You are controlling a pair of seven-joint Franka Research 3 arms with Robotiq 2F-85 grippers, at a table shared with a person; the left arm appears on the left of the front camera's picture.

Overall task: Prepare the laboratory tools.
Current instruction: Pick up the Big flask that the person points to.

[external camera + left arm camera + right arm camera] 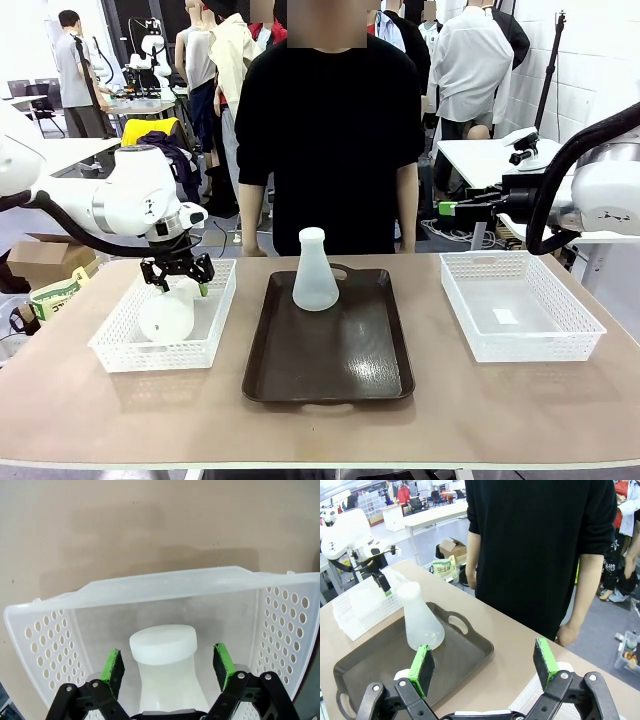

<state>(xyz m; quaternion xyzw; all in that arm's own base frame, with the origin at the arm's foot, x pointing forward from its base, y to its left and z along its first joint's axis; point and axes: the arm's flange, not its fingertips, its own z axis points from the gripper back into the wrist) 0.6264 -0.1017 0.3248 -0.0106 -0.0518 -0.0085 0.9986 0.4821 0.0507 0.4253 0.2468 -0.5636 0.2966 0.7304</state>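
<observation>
One frosted white flask point(315, 275) stands upright at the back of the dark brown tray point(330, 375); the right wrist view has this flask point(422, 622) too. A second flask point(163, 316) rests tilted in the left white basket point(115, 350), base toward the front. My left gripper point(178, 283) reaches down into that basket. Its green pads point(113, 669) stand on either side of the flask's neck point(163, 645), with a small gap on each side, so it is open. My right gripper point(482, 667) is open and holds nothing, raised near the table's right side.
A person in a black top stands at the far edge, arms down. An empty white mesh basket point(520, 345) sits on the right of the table. Bare tabletop lies in front of the tray and baskets.
</observation>
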